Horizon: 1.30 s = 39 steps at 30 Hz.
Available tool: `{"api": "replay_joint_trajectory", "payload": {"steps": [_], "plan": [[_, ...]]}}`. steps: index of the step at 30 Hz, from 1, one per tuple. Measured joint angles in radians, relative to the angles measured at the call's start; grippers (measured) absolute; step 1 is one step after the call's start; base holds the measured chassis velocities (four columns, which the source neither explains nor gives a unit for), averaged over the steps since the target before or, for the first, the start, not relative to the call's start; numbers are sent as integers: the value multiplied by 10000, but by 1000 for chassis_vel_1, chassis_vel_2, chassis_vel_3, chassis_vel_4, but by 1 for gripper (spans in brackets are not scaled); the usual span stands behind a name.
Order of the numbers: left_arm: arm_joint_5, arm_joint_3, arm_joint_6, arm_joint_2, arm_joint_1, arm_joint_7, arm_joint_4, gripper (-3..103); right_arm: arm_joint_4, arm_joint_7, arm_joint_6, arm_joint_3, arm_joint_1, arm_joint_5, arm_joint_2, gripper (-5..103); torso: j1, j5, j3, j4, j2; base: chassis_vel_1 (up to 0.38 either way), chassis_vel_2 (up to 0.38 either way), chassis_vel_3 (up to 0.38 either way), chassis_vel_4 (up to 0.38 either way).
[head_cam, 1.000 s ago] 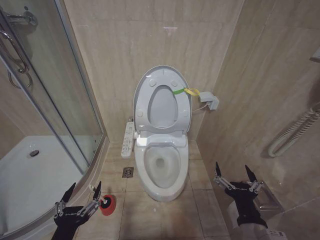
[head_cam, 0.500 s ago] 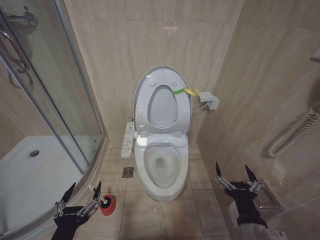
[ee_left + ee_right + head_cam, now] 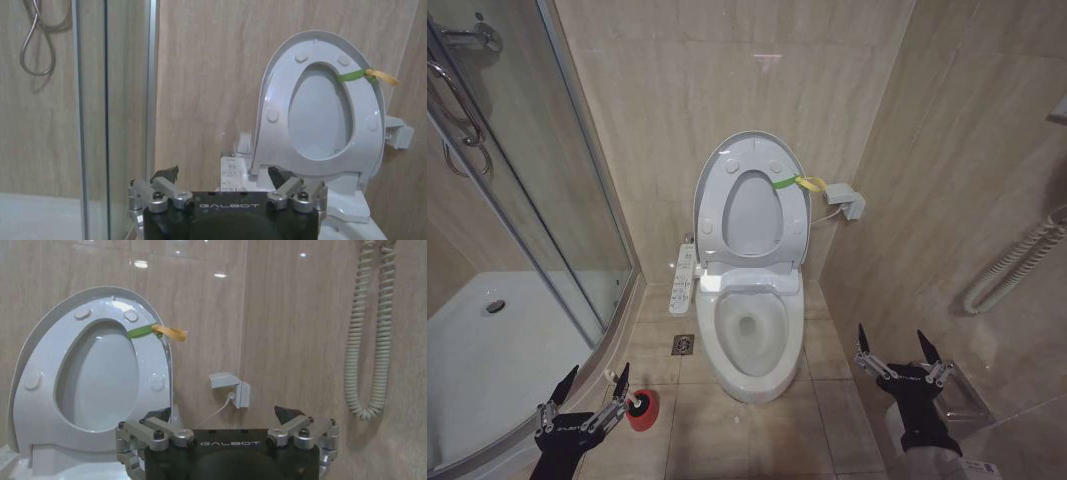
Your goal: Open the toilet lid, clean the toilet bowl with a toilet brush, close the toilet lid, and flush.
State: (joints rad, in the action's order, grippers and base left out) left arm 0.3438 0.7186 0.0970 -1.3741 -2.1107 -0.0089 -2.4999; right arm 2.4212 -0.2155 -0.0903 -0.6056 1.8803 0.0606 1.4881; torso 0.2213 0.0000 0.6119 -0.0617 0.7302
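The toilet lid (image 3: 752, 215) stands raised against the back wall with the ring seat up in front of it, and a yellow-green strap (image 3: 797, 183) hangs on its right edge. Below it the white toilet bowl (image 3: 749, 330) lies uncovered. The toilet brush (image 3: 617, 380) sits in its red holder cup (image 3: 642, 408) on the floor left of the bowl. My left gripper (image 3: 597, 372) hovers open just left of the cup. Low at the right, my right gripper (image 3: 890, 335) is open and holds nothing. The left wrist view shows the left gripper (image 3: 222, 172) facing the raised lid (image 3: 320, 115); the right wrist view shows the right gripper (image 3: 217, 414) before the lid (image 3: 97, 375).
A long button panel (image 3: 684, 280) runs along the toilet's left side, with a floor drain (image 3: 683, 344) beside the bowl. The glass shower enclosure (image 3: 547, 180) closes off the left. On the right wall hang a coiled hose (image 3: 1012, 260) and a small white box (image 3: 852, 203).
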Motion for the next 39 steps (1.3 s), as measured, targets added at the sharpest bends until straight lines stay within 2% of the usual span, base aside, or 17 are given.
{"api": "replay_joint_trajectory", "payload": {"steps": [39], "plan": [[0, 0, 0, 0, 0, 0, 0, 92, 0, 0, 0, 0, 0, 0, 0, 100, 0, 0, 0, 0, 0, 0, 0, 0, 0]]}}
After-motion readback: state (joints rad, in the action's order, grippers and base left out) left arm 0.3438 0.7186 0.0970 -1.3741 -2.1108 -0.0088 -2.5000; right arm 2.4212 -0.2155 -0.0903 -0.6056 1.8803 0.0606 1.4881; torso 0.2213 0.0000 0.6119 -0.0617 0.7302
